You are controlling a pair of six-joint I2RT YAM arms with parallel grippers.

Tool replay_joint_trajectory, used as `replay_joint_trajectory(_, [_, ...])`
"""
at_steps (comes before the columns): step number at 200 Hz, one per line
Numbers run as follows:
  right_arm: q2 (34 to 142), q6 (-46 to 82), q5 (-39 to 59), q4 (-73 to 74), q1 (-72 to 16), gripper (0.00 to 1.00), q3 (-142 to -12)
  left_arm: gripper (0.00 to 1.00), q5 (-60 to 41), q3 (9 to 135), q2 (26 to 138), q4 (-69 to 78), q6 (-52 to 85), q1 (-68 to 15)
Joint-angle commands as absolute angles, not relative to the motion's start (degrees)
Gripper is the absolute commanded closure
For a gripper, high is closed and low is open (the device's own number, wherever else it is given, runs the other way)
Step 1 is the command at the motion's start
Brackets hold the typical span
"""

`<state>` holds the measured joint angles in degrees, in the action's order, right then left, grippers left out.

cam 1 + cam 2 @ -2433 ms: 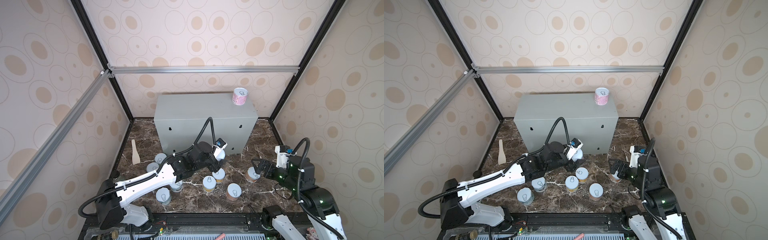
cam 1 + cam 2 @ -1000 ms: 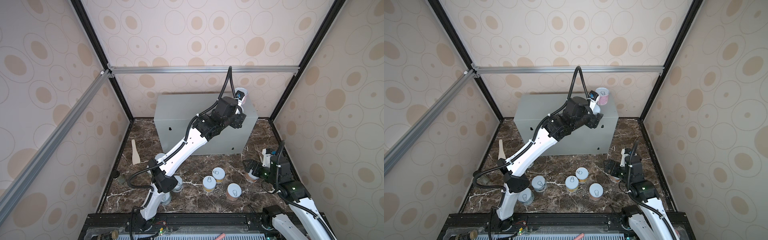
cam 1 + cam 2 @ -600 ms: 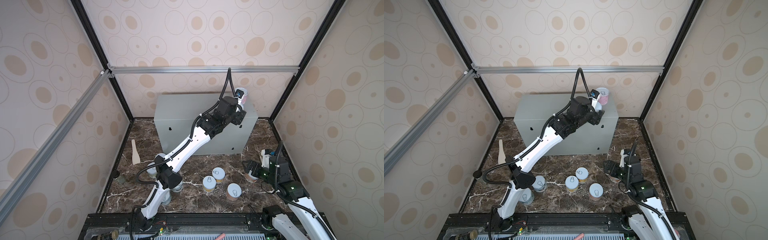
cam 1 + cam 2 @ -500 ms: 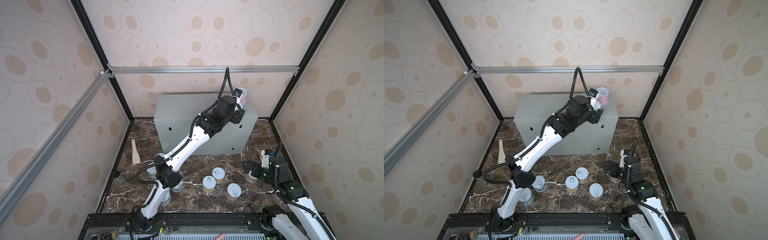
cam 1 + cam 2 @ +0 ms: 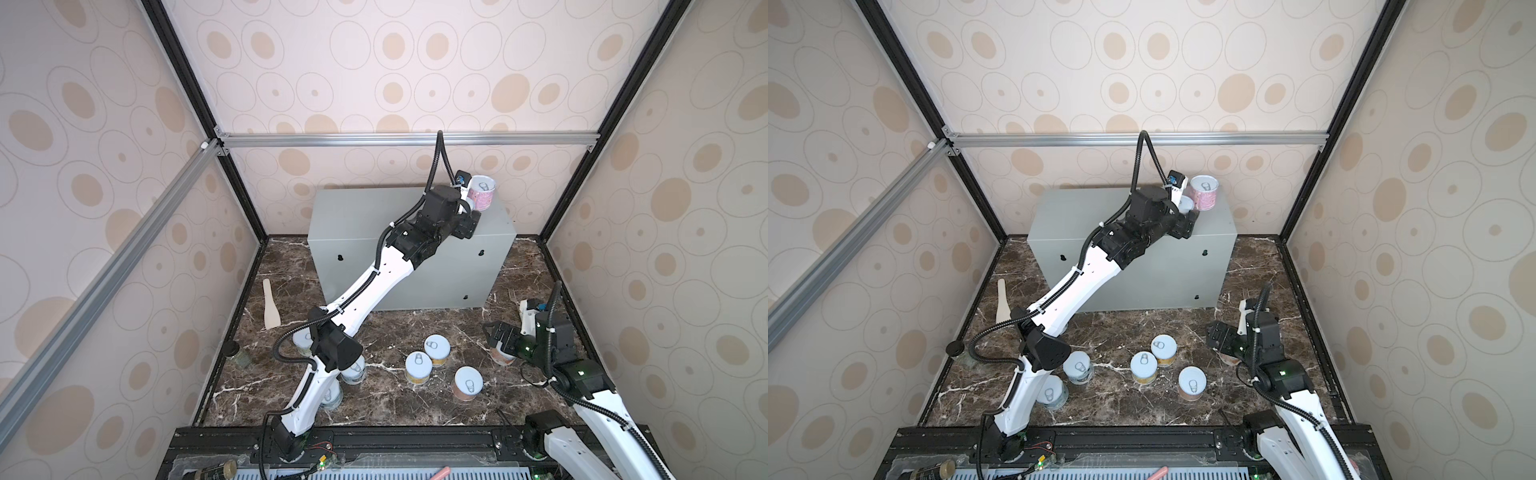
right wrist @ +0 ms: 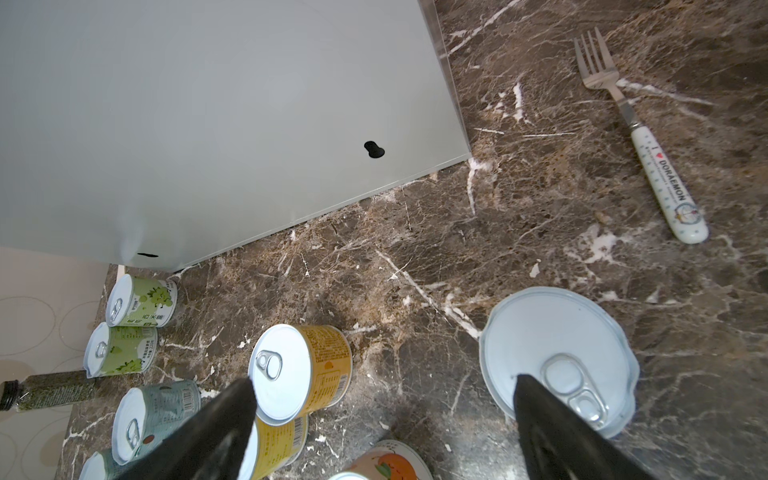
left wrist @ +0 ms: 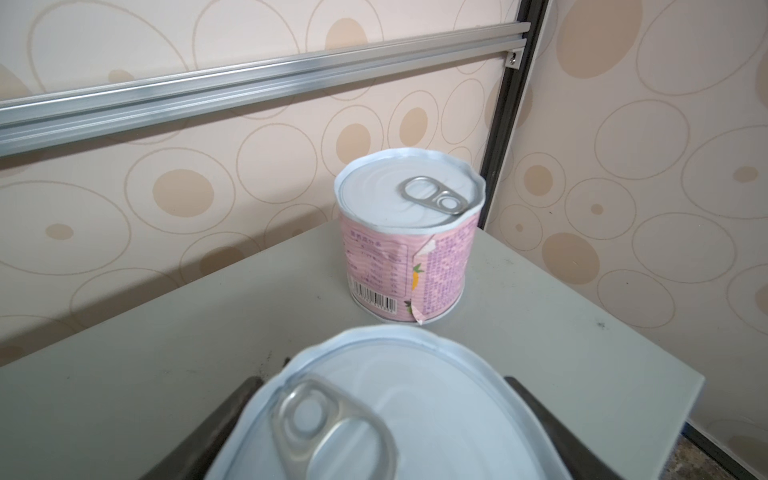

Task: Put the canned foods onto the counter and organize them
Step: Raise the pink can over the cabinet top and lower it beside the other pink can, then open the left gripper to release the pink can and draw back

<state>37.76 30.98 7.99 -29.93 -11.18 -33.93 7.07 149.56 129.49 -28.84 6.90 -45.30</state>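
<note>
Pink-labelled can (image 7: 409, 249) stands at the counter's (image 7: 166, 353) far right top corner, a second can (image 5: 1185, 204) just beside it between my left gripper's (image 7: 380, 390) jaws, gripped or free I cannot tell, while my right gripper (image 6: 384, 384) gapes wide, empty, above another can (image 6: 557, 332) on marble (image 6: 540, 187) off the counter's front right corner.

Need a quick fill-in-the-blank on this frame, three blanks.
1. The corner can on the counter has a ___ label.
2. On the marble, near the counter's front right corner, lies a white-handled ___.
3. The right claw, over the floor can, has its jaws ___.

Missing words: pink; fork; open.
</note>
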Motion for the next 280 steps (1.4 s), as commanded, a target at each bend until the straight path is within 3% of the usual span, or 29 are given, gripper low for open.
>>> replay_joint_trajectory(1, [37.9, 30.6, 8.4, -28.9, -10.9, 0.01, -33.2, 0.1, 6.0, 151.9, 130.6, -28.7, 6.7, -45.0])
replay_joint_trajectory(72, [38.4, 30.5, 8.9, -29.0, -10.9, 0.01, -33.3, 0.01, 4.1, 151.7, 126.8, -29.3, 5.4, -45.0])
replay_joint_trajectory(159, [37.1, 30.6, 8.1, -31.7, -10.9, 0.01, -34.9, 0.01, 4.9, 143.6, 115.4, -27.0, 4.4, -44.6])
replay_joint_trajectory(174, [36.8, 30.6, 8.1, -32.3, -10.9, 0.01, -35.4, 0.06, 4.8, 141.7, 113.9, -27.5, 5.7, -43.4])
replay_joint_trajectory(196, [36.7, 30.5, 8.0, -33.0, -10.9, 0.01, -35.9, 0.26, 4.6, 138.5, 112.2, -28.0, 7.7, -41.0])
replay_joint_trajectory(212, [36.7, 30.7, 8.1, -33.0, -10.9, 0.01, -35.9, 0.35, 6.2, 134.5, 110.7, -27.1, 7.4, -40.4])
replay_joint_trajectory(280, [37.3, 30.7, 8.4, -32.9, -10.9, 0.01, -35.9, 0.42, 10.9, 116.6, 104.7, -18.5, 7.8, -39.4])
